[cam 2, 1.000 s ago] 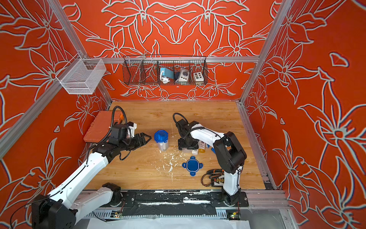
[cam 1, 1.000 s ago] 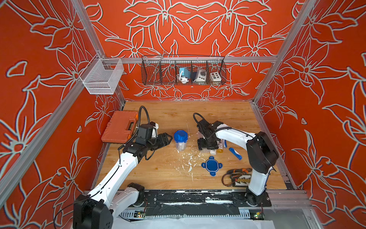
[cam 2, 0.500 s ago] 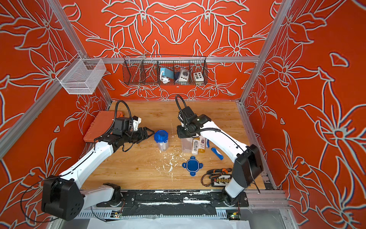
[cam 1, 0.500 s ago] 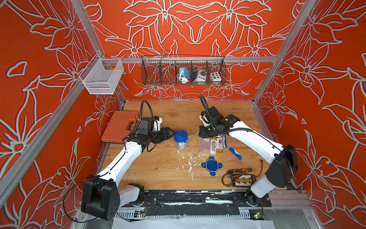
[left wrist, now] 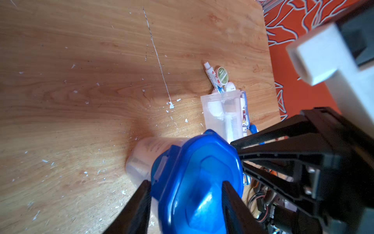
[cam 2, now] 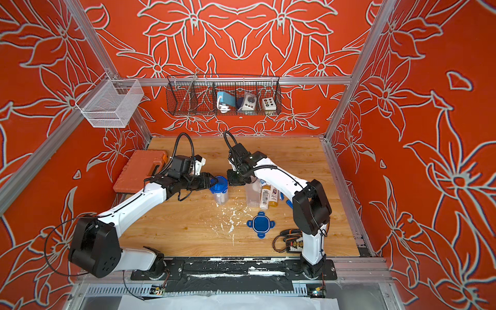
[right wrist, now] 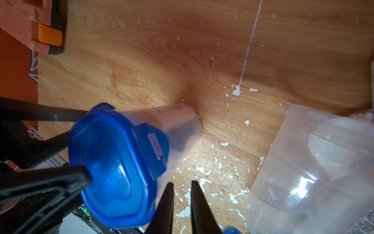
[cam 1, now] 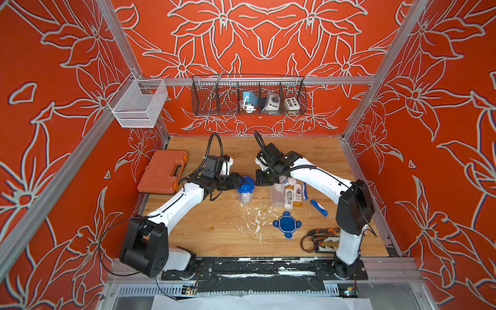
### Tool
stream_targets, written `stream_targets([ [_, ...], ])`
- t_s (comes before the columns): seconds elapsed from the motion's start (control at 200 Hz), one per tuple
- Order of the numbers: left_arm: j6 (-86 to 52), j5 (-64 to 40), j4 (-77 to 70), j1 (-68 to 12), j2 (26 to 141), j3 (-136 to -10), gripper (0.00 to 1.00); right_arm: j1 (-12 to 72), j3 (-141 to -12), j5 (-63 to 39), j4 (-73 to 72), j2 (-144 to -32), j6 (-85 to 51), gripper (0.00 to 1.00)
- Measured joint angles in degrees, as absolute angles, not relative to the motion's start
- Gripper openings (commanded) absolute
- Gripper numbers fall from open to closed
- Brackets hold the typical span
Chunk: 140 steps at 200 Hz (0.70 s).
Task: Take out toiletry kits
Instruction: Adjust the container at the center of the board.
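L gripper (left wrist: 185, 183): you've got its fingers (left wrist: 139, 206) pinching the blue lid (left wrist: 198, 182) of the lidded tub (cam 1: 245, 198), one finger each side.
R gripper (right wrist: 181, 185): fingers nearly together w/ a slim gap, nothing betw. them. It hangs over the table (cam 1: 214, 236) betw. the lidded tub & the open tub (cam 1: 276, 194), just beside the blue lid.
Lidded tub: upright, mid-table. Contents are hazy thru the wall, so you can't tell what's in there.
Open tub: upright, lidless.
Kit: out on the table, just beside the open tub on its side away from the lidded tub. You see a white bottle (cam 1: 289, 197), amber bottle (cam 1: 297, 203) & toothbrush (cam 1: 319, 208). The tube (left wrist: 211, 76) & tin (left wrist: 222, 75) lie at the tub's far side.
Loose lid (cam 1: 287, 224): flat on the table, nearer the arm bases.
Case (cam 1: 163, 175): orange, L edge, well apart.
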State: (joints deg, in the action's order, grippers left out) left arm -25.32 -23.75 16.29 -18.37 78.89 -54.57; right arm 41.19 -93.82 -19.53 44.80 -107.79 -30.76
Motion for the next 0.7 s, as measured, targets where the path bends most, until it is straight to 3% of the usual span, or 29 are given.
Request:
stream_targets([
  [0.425,-24.88,-18.48,18.79,-21.8,78.5,-55.79,0.4,40.84,-98.98,-19.44,48.56,-112.27,-29.89,0.24],
  [0.701,-25.04,-17.3,21.91,-22.85,76.79,-55.7,0.41,40.25,-103.5,-19.55,50.92,-115.57,-27.99,0.32],
])
